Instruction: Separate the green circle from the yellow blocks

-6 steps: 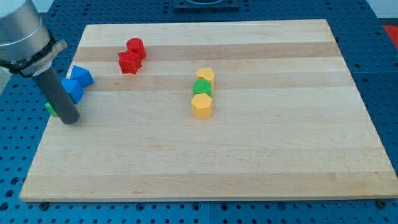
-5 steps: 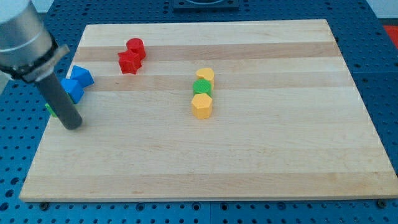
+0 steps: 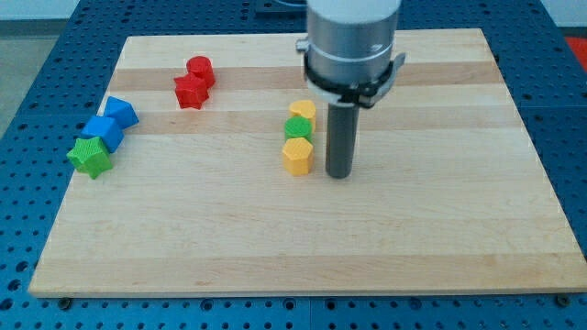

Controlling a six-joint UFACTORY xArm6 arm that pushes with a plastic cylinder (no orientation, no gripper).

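The green circle (image 3: 298,128) sits mid-board, wedged between two yellow blocks: a yellow heart-like block (image 3: 304,112) just above it and a yellow hexagon (image 3: 298,157) just below it. All three touch in a short column. My tip (image 3: 339,174) rests on the board just to the right of the yellow hexagon, a small gap away. The rod rises beside the green circle's right side without touching it.
Two red blocks (image 3: 194,82) sit at the upper left. Two blue blocks (image 3: 112,122) and a green star (image 3: 90,157) lie near the board's left edge (image 3: 87,179).
My rod has swung from the left edge, beside the blue blocks and green star, across to the right of the yellow-green column. The green star now shows fully. No block has moved.
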